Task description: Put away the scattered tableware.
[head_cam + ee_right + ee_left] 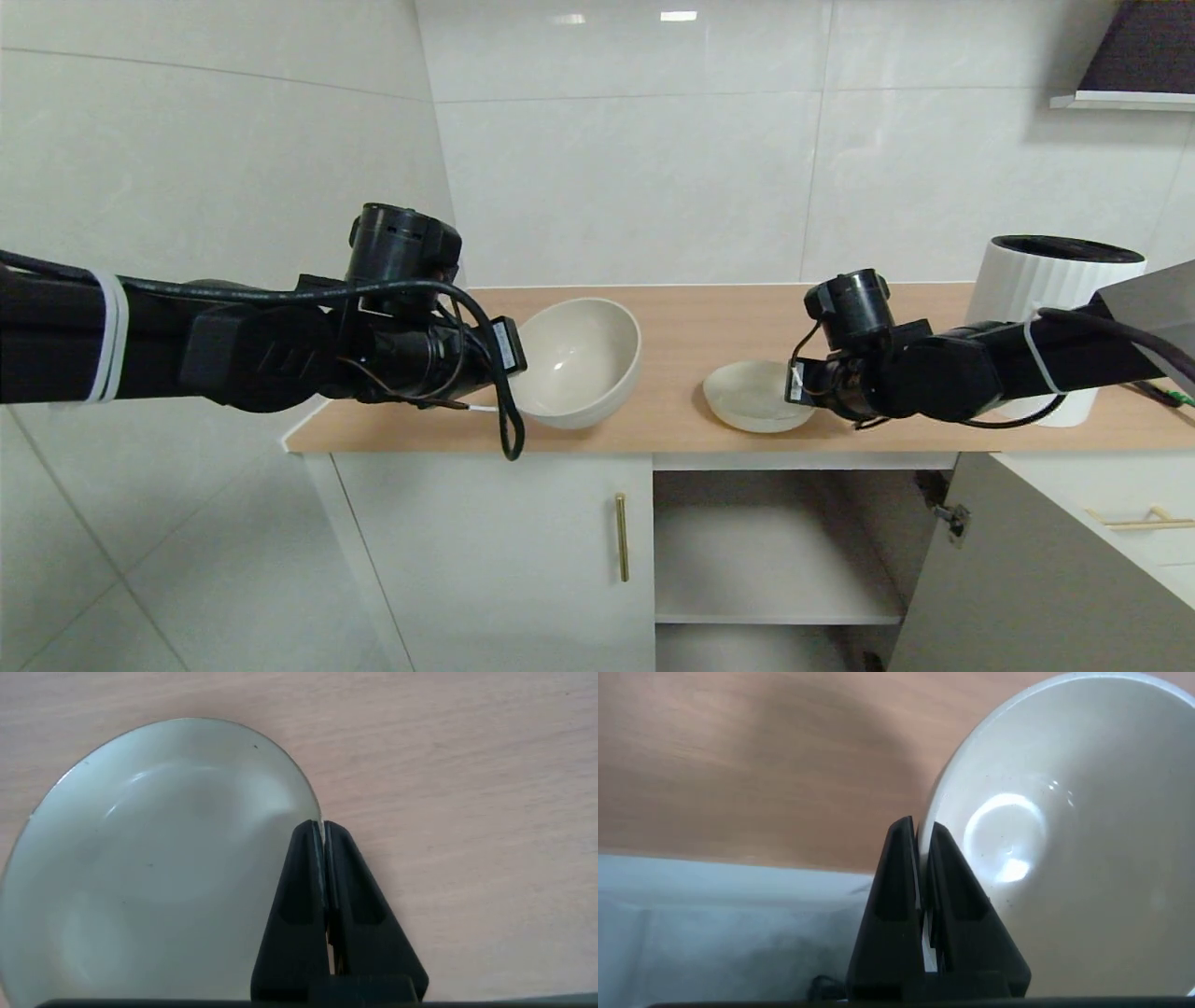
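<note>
Bowl (581,362), tilted near the countertop's (691,322) front-left corner, rim pinched by the left gripper (919,859); plate (752,397), near the front edge, rim clamped by the right gripper (323,849); rim grips probably suit stowing in the open cabinet (775,541) below.

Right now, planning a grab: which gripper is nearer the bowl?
Left. The left gripper grips the bowl by its rim; the right gripper clamps the plate, beside the bowl.

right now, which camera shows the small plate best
The right wrist view: the plate lies close and nearly whole, with the right end effector shut on its rim. The head view shows it farther off, partly hidden by that arm. The left wrist view faces the bowl instead.
</note>
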Controlling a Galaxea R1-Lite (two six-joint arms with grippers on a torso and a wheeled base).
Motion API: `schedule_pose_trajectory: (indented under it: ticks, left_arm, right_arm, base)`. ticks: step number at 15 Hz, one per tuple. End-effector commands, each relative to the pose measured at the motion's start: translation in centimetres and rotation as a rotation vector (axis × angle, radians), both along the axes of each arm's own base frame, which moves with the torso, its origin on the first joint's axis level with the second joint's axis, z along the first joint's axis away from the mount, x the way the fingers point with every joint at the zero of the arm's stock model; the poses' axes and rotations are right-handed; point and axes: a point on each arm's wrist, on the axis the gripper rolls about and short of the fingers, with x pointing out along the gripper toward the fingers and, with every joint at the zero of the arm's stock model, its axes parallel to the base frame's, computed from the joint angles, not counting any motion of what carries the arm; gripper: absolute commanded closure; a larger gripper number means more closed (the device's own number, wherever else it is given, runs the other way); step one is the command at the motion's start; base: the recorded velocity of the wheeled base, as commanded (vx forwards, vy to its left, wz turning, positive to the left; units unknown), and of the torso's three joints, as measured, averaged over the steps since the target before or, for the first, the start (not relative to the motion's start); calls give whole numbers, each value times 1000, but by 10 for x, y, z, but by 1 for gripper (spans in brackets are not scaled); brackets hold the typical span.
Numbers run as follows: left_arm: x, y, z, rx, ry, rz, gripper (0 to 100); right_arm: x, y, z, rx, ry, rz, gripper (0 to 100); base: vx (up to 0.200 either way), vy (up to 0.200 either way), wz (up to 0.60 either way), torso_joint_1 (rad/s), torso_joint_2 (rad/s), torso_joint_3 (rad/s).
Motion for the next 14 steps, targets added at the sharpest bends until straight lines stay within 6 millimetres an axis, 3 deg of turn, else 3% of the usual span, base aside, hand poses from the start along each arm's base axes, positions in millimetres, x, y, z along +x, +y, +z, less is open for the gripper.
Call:
schedule_pose_trajectory:
  ticks: [1,4,5,11,14]
  left_arm:
    - [-15,6,2,36,-1,-22,100]
    - [-31,12,1,64,8,-42,100]
    - [-40,13,-1,78,18,-56,100]
    - [-76,21,-10,118,57,-115,100]
    - [-83,21,-5,50,61,-196,100]
  right_arm:
    - [-8,-3,8,6,-8,2,100]
    - [-28,-1,23,48,-14,60,100]
    - [-42,-1,29,76,-9,86,100]
    - [-93,-18,46,62,16,171,100]
    - [-113,-26,33,74,84,225,100]
  base:
    - [0,0,0,0,0,0]
    - [0,0,0,0,0,0]
    - [0,0,0,0,0,0]
    - [0,0,0,0,0,0]
    - [0,0,0,0,0,0]
